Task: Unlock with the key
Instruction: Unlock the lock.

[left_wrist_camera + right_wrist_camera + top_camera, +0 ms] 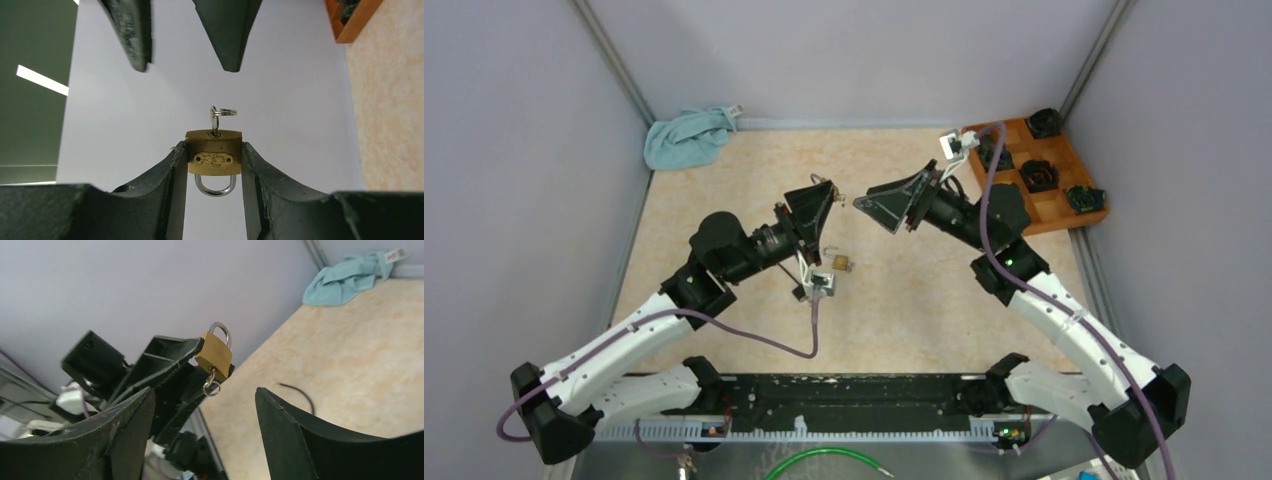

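Between the 2 fingers of the left pincer (214, 150), the brass padlock (213, 161) is clamped by its narrow sides and held in the air above the tabletop (904, 300). Its shackle (215, 187) points toward the wrist and looks seated in the body. The key (214, 122) stands in the keyhole on the outward face, with a loose ring (226, 111) through its head.

Facing it, the right pincer (186, 67) has its jaws wide apart, near the key but touching nothing.

The padlock is probably dense for its size, rigid and smooth, so it may twist in the clamp when the key is turned. The key looks thin and stiff. I would pinch the flat faces of its head, because the ring would only swing.

At the far right of the tabletop, a wooden tray (1074, 222) has several compartments. At least 4 of them hold 1 dark, roundish item each, and I cannot tell what those items are. A blue cloth (689, 137) lies in the far left corner.
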Tool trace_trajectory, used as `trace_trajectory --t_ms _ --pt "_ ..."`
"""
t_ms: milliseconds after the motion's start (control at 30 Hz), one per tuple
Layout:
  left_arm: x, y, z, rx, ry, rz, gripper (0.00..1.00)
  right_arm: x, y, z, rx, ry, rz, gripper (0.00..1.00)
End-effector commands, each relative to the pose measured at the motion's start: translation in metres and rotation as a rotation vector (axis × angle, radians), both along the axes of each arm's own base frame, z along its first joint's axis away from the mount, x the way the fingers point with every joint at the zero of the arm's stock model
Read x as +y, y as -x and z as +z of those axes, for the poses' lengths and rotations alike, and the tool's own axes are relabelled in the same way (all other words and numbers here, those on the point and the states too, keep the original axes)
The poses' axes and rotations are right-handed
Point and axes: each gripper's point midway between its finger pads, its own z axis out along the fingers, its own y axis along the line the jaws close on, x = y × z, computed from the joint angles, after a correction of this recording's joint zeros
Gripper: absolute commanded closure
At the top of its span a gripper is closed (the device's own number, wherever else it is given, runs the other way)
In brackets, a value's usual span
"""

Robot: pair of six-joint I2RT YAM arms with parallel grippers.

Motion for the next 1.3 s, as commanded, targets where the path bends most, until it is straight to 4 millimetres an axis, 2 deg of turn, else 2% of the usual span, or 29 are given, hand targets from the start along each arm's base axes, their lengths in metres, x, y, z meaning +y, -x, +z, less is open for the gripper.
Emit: trace_trajectory --t_ms 0,100,267,567,700,800,867,900,933,1000,1067,1167,1267 --pt "-0.002 0.000 0.010 0.197 0.075 -0.001 1.00 0.002 -0.009 -0.006 -0.332 0.256 -0.156 0.27" --pt "-0.005 0.001 0.008 0.264 0.076 -0.007 1.00 0.013 -0.011 -0.001 -0.394 0.304 -0.186 0.30" --pt "-0.006 0.003 0.001 0.261 0.059 -0.008 1.00 0.016 -0.016 0.014 -0.446 0.291 -0.261 0.35" --pt "-0.006 0.003 0.002 0.229 0.050 -0.005 1.00 0.040 -0.014 0.014 -0.477 0.309 -0.251 0.47" --pt "-0.006 0.004 0.003 0.215 0.046 -0.008 1.00 0.047 -0.014 0.012 -0.471 0.310 -0.238 0.64" --pt "-0.006 0.004 0.004 0.211 0.052 -0.009 1.00 0.053 -0.016 0.009 -0.449 0.316 -0.220 0.69" --pt "-0.007 0.005 0.002 0.215 0.045 -0.014 1.00 0.054 -0.015 0.010 -0.448 0.304 -0.212 0.86" --pt "-0.008 0.006 0.000 0.218 0.041 -0.019 0.97 0.055 -0.014 0.011 -0.451 0.295 -0.209 0.98" --pt "-0.009 0.006 -0.001 0.229 0.042 -0.022 0.85 0.054 -0.013 0.012 -0.454 0.284 -0.209 1.00" --pt "-0.009 0.007 -0.004 0.287 0.064 -0.024 0.47 0.050 -0.010 0.011 -0.472 0.275 -0.207 1.00" --pt "-0.009 0.007 -0.008 0.457 0.110 -0.014 0.30 0.042 -0.006 0.010 -0.501 0.285 -0.193 1.00" --pt "0.002 0.010 -0.020 0.759 0.117 0.017 0.22 0.020 -0.004 -0.001 -0.513 0.281 -0.146 1.00" --pt "0.013 0.027 -0.042 1.025 0.055 0.008 0.22 0.000 0.002 -0.016 -0.543 0.292 -0.105 1.00"
